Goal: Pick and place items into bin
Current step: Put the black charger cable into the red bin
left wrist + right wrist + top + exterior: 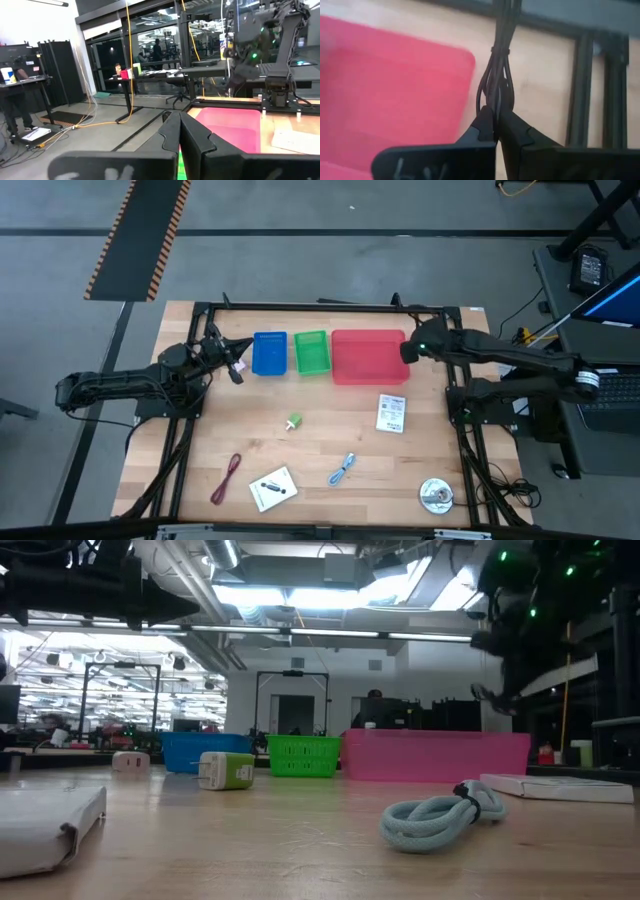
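Right gripper (407,351) closed on a tied bundle of black cable, hovering at right edge of pink bin (367,356). Left gripper (236,366) closed, empty, just left of blue bin (269,352). Items on table nearer front: white packet (392,413), light-blue cable (342,469), maroon cable (227,478), green-white piece (293,421).

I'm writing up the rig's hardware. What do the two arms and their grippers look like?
Both arms are dark, jointed and slim. The left gripper and right gripper each have two black, wedge-shaped fingers. A bundle of black cables, cinched with a tie, is held in the right gripper. Green indicator lights glow on the right arm.
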